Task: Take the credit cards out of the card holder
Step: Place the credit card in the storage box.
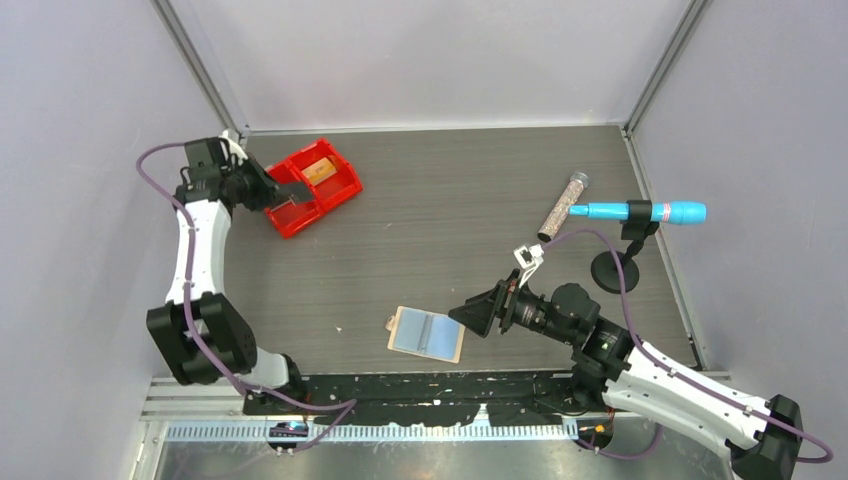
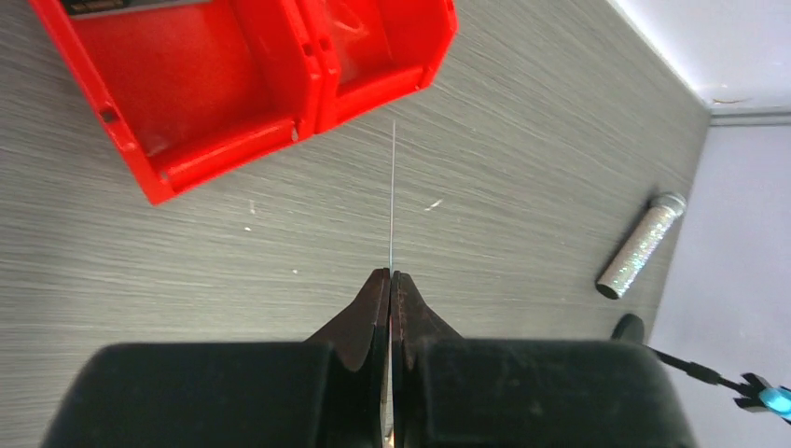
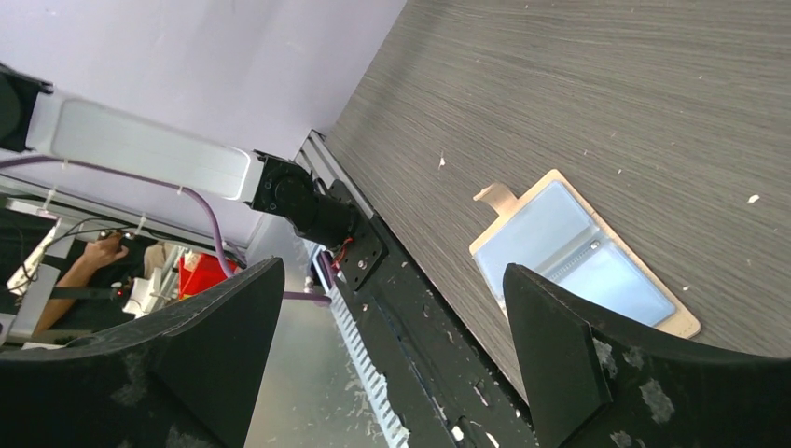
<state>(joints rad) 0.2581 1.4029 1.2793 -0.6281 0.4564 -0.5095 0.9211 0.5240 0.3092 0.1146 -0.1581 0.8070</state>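
Top external | left gripper (image 1: 281,192) clamped on grey credit card (image 1: 297,190) at red bin (image 2: 224,159) rim, 10 o'clock | right gripper (image 3: 392,275) wide, empty, beside open card holder (image 1: 427,333), 6 o'clock | advised: centre over compartment before release

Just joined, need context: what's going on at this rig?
Left tool is shut on a thin dark card, held at the red bin, far left. The card holder lies open near the front edge; right tool, open, hangs beside it, not touching. Can't tell if any cards are inside.
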